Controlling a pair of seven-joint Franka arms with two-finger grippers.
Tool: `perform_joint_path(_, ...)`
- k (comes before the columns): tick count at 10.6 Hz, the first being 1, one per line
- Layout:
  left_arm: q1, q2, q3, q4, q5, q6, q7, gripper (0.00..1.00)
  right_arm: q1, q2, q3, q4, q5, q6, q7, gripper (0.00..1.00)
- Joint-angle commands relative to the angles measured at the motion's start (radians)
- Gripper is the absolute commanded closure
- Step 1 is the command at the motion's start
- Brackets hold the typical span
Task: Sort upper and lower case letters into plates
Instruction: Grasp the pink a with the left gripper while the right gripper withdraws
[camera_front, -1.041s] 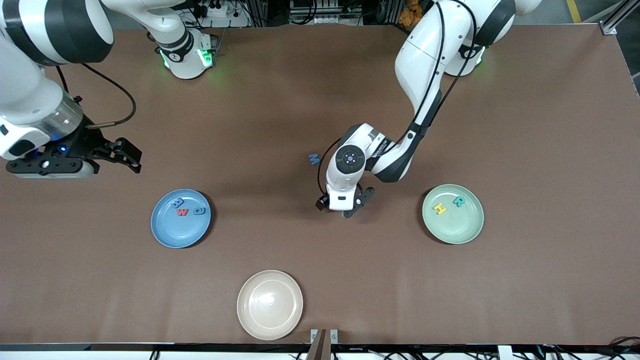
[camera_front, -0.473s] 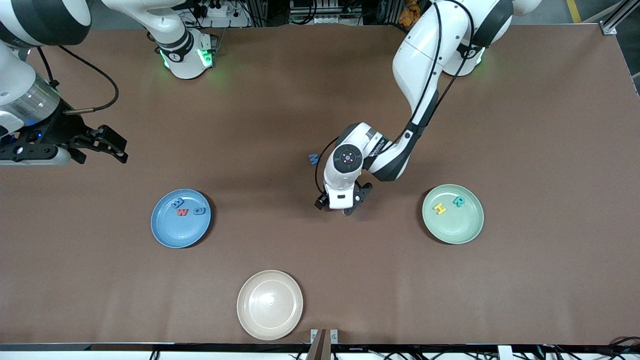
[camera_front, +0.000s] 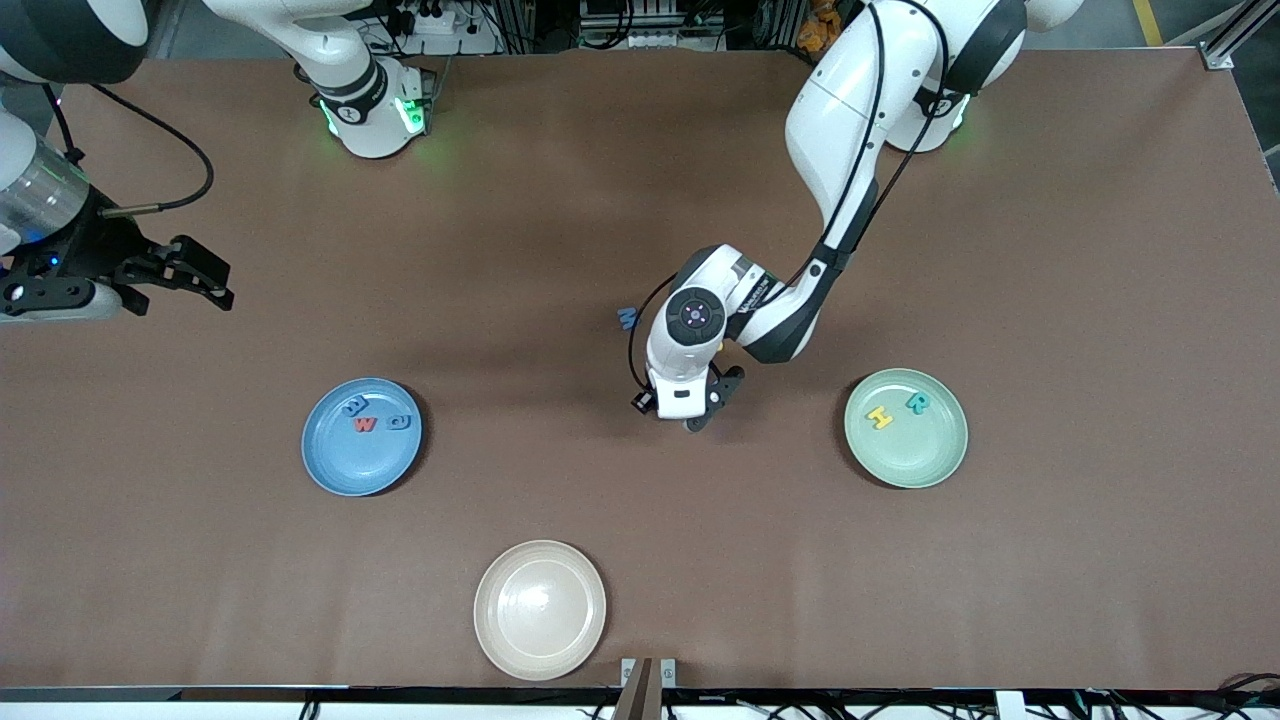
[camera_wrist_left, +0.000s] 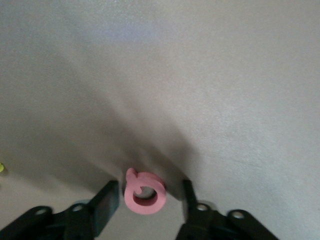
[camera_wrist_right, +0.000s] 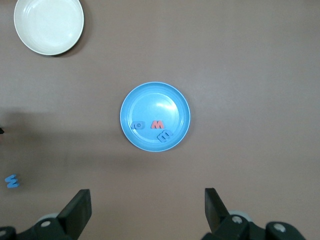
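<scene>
Counter of brown matte material (camera_front: 1050, 300) under two white arms: left hand (camera_front: 715, 403) down at the middle, black fingers (camera_wrist_left: 106, 200) drawn in narrow on either side of a small pink foam letter (camera_wrist_left: 145, 192), slim gaps showing, not yet gripping; right hand (camera_front: 212, 280) spread wide and empty, waiting up over the right arm's end. Round blue matte plate (camera_front: 350, 465) toward that end with three small letters, round pale green plate (camera_front: 905, 455) toward the left arm's end with a yellow and a teal one, round cream-white plate (camera_front: 540, 610) nearer the camera between them. Small loose blue letter (camera_front: 627, 318) flat beside the left arm's wrist.
</scene>
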Motion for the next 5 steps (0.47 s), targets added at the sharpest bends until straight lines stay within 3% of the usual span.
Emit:
perform_joint_path(1, -0.006, 0.020, 0.005, 0.007, -0.026, 0.003, 0.007, 0.62, -0.003, 0.017, 0.010, 0.019, 0.029, -0.015, -0.024, 0.00)
perform_joint_path(3, -0.006, 0.014, 0.005, 0.008, -0.028, 0.003, 0.007, 0.72, 0.024, 0.066, 0.014, 0.052, 0.035, -0.014, 0.008, 0.00)
perform_joint_path(5, -0.004, 0.008, 0.005, 0.008, -0.028, 0.003, 0.008, 0.76, 0.054, 0.106, 0.027, 0.055, 0.063, -0.003, 0.094, 0.00)
